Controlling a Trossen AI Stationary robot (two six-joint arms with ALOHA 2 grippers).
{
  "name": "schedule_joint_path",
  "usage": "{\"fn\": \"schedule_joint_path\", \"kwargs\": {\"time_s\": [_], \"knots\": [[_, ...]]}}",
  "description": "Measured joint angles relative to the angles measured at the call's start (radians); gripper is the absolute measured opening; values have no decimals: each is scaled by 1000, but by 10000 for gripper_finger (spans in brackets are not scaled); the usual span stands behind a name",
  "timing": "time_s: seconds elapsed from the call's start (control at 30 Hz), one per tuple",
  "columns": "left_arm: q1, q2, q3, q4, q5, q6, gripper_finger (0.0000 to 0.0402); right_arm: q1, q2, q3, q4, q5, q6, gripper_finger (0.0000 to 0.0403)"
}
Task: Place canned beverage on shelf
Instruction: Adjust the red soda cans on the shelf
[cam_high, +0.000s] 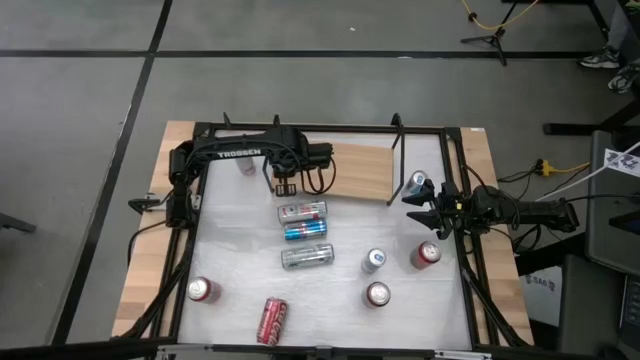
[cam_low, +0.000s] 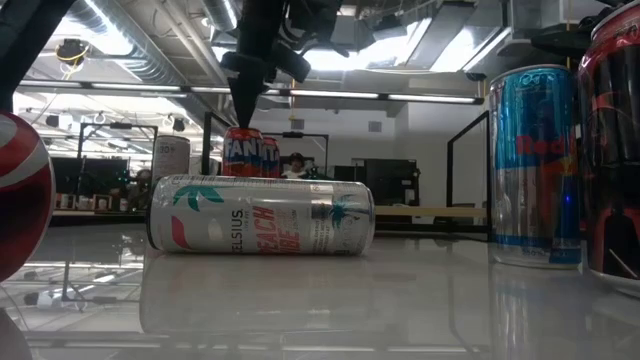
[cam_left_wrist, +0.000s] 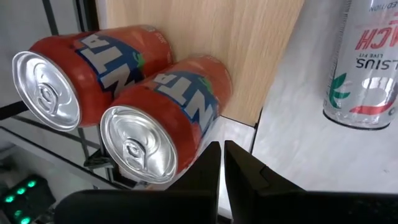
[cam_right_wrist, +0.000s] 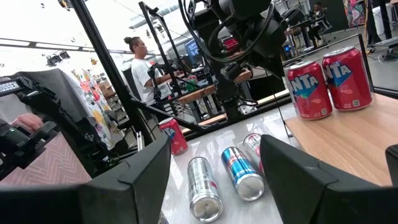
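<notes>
Two orange Fanta cans (cam_right_wrist: 326, 81) stand side by side on the wooden shelf (cam_high: 362, 171) at the far side of the white surface (cam_high: 240, 250). The left hand (cam_left_wrist: 222, 163) hovers just beside them, fingers pressed together, holding nothing. The right hand (cam_right_wrist: 214, 171) waits at the surface's right edge, fingers spread wide and empty. Three cans (cam_high: 305, 232) lie mid-surface; several others stand or lie nearer the front.

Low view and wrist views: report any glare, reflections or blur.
Low view: bright ceiling lights glare behind, and the glossy table mirrors the lying Celsius can; the dark red-and-black can at the frame edge looms soft. Left wrist view: the Fanta can is sharp.
</notes>
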Motion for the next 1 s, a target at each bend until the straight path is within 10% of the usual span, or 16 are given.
{"fn": "schedule_joint_path", "kwargs": {"time_s": [1.0], "knots": [[95,0,0,0,44,81,11,0,0,0,0,0,0,239]]}}
